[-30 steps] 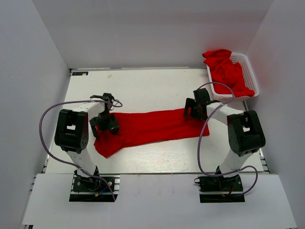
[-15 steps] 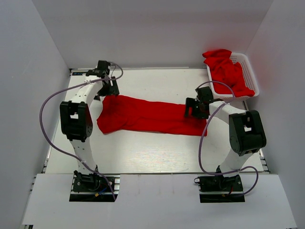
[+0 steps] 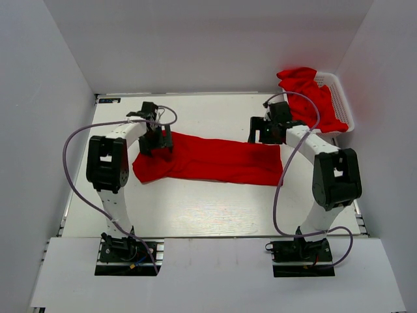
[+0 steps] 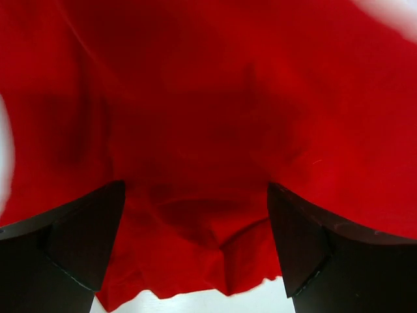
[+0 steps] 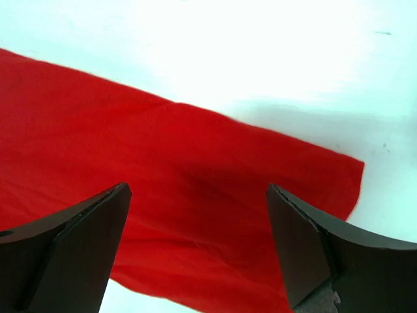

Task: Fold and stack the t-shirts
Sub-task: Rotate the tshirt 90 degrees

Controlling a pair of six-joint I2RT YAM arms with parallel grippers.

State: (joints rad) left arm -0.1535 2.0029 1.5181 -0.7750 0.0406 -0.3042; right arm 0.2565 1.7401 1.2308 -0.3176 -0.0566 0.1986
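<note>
Shirt: long red band flat across table | left gripper: spread wide over shirt's left end | right gripper: spread wide over its right end | more shirts: heaped in basket, far right.

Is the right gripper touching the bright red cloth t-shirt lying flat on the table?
Cannot tell. The right wrist view shows the right gripper open over the bright red t-shirt, but neither contact nor a gap at its tips shows plainly.
</note>
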